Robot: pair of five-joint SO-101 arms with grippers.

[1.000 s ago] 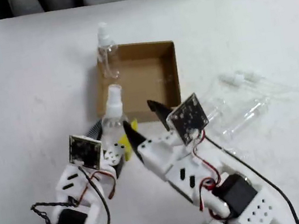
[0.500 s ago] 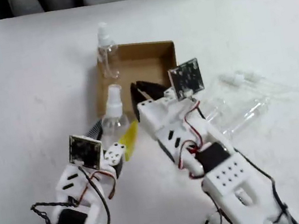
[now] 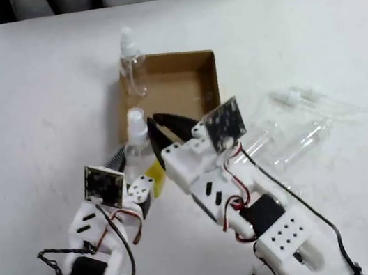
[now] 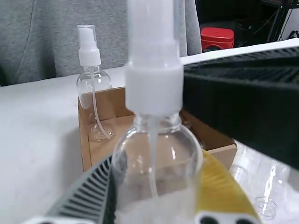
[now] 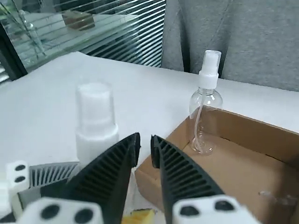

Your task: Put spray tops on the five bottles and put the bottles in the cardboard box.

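Observation:
My left gripper (image 3: 137, 165) is shut on a clear bottle (image 3: 137, 152) that stands upright just in front of the cardboard box (image 3: 191, 73). A white spray top (image 4: 154, 60) sits on that bottle (image 4: 156, 158), which is held between a grey finger and a yellow one. My right gripper (image 3: 161, 126) hangs beside the spray top (image 5: 96, 121), over the box's near edge. Its black fingers (image 5: 117, 163) are nearly together with nothing between them. A second bottle (image 3: 131, 68) with a spray top stands in the box's far left corner.
Several clear bottles and loose spray tops (image 3: 296, 129) lie on the white table to the right of the box. The box floor (image 5: 243, 172) near the standing bottle (image 5: 205, 107) is bare. Grey chair backs stand beyond the far table edge.
The right gripper went from wide open to nearly closed. It swung over the box, then back left beside the held bottle's spray top. The left arm and its bottle kept still.

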